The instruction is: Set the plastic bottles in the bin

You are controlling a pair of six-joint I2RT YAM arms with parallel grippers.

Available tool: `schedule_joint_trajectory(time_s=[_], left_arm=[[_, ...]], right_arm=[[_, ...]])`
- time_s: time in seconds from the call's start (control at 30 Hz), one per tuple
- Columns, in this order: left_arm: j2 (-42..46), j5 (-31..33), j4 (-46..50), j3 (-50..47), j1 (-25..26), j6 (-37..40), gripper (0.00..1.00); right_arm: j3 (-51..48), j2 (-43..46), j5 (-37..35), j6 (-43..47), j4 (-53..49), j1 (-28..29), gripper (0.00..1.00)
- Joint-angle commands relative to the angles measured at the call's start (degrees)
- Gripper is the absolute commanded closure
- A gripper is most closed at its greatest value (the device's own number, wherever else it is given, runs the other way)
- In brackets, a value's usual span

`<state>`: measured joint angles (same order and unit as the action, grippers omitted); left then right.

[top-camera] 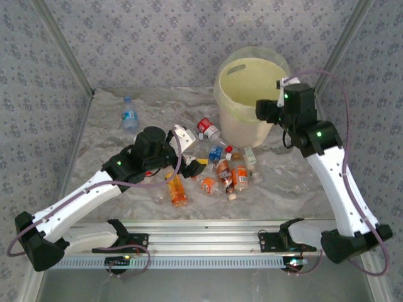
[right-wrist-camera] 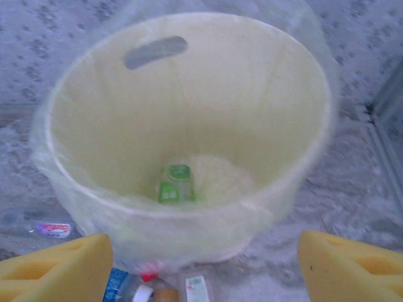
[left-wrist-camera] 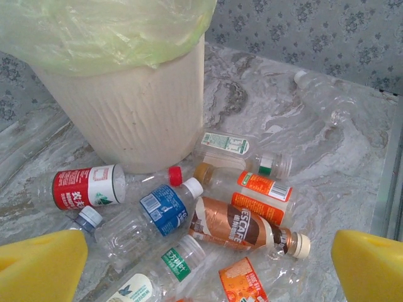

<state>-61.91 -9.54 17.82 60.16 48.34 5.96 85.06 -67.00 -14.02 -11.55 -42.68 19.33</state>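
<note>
Clutter of small clear plastic bottles hugs the round pale-yellow plastic bin — left gripper gapes empty above; right gripper gapes empty over the open rim.

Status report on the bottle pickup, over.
Left gripper open above the bottles. Right gripper open over the bin, one green-label bottle inside. Stray bottle far left, nothing blocking the bin.

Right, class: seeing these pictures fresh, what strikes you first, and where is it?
The big pale-yellow bin stands at the far side of the table, one green-labelled bottle lying in its bottom. Just in front of it, colourful plastic bottles lie jumbled together.
</note>
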Motion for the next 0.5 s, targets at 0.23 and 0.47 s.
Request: schedule_joint_trajectory(time_s=[0.23, 0.47], left_arm=[[0.09, -7.71, -0.57, 0.44, 0.27, 0.88, 0.0], [-2.28, -16.17, -4.89, -0.88, 1.27, -2.25, 0.01]], right_arm=[[-12.82, 11.54, -10.37, -13.6, -12.35, -6.41, 0.19], [-22.37, 13.84, -4.26, -15.87, -12.62, -18.92, 0.13]])
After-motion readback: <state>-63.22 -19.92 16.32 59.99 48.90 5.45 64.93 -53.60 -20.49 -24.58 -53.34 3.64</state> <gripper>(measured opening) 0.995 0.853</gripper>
